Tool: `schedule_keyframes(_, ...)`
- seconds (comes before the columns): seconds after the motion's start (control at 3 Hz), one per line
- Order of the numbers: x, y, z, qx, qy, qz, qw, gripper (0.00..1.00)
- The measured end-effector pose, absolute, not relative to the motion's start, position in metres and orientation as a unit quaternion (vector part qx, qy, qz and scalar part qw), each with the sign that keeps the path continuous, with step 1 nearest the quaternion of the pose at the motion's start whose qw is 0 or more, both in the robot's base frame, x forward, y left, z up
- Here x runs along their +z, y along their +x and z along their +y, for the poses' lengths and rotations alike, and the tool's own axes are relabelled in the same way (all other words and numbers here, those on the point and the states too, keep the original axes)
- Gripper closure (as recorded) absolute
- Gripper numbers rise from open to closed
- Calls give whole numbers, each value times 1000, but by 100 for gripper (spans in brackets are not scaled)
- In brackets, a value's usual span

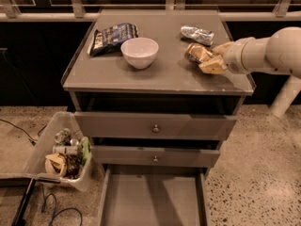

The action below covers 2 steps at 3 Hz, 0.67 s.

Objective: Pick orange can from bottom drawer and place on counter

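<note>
The orange can [196, 52] is dented and orange-gold, at the right side of the counter [155, 74], low over its surface or resting on it. My gripper [206, 58] reaches in from the right and is shut on the can, one tan finger behind it and one in front. The bottom drawer [153, 204] is pulled open at the foot of the cabinet, and its flat grey floor is bare.
A silver-grey dented can [197, 33] lies just behind the orange can. A white bowl [139, 52] and a dark snack bag [113, 34] sit on the counter's left half. Two knobbed drawer fronts [154, 127] are shut. A bin of rubbish [66, 154] stands on the floor at left.
</note>
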<state>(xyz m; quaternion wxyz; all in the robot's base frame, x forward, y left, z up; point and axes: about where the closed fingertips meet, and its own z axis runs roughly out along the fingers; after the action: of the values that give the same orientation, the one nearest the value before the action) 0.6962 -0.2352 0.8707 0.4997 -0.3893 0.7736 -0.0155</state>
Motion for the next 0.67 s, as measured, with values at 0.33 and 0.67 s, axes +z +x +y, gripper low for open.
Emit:
schedule_keyframes(0.33, 849, 699, -224, -3, -409, 780, 474, 100)
schedule_keyframes(0.67, 848, 699, -223, -2, -410, 780, 472, 82)
